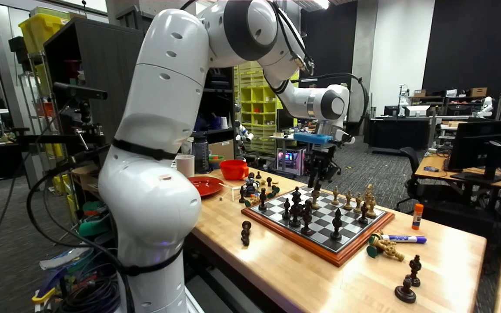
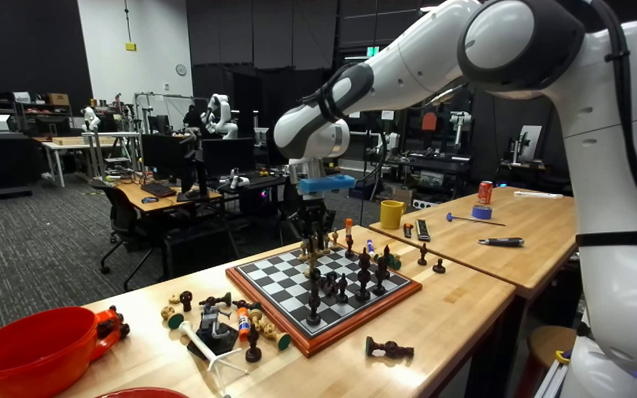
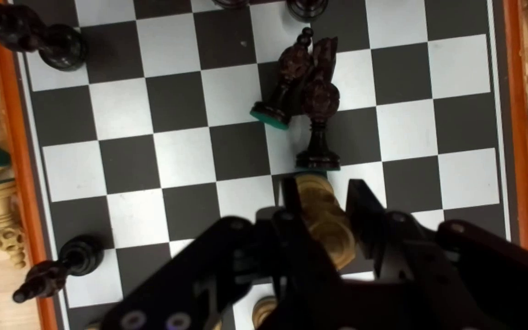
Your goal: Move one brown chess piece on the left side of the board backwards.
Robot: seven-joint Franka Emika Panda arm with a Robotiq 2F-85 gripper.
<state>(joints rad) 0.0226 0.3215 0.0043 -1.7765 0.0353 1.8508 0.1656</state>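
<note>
The chessboard (image 1: 294, 238) lies on the table and also shows in an exterior view (image 2: 365, 319). My gripper (image 3: 323, 192) points straight down over the board, its fingers close around a light brown chess piece (image 3: 335, 243). The piece fills the gap between the fingers and looks held. In an exterior view this piece (image 2: 312, 266) shows below the fingertips (image 2: 313, 240). I cannot tell whether its base rests on the board. Directly beside its base, a dark piece (image 3: 320, 153) lies tipped over against another tipped dark piece (image 3: 284, 82). Other light brown pieces (image 1: 348, 202) stand along one side.
Dark pieces stand on the board, such as a tall one (image 2: 364, 276). A dark piece (image 2: 390, 349) lies on the table before the board. Loose pieces, a white stand (image 2: 202, 342) and a red bowl (image 2: 31, 354) lie beyond one side; a marker (image 1: 405, 239) and glue stick (image 1: 417, 216) beyond the opposite.
</note>
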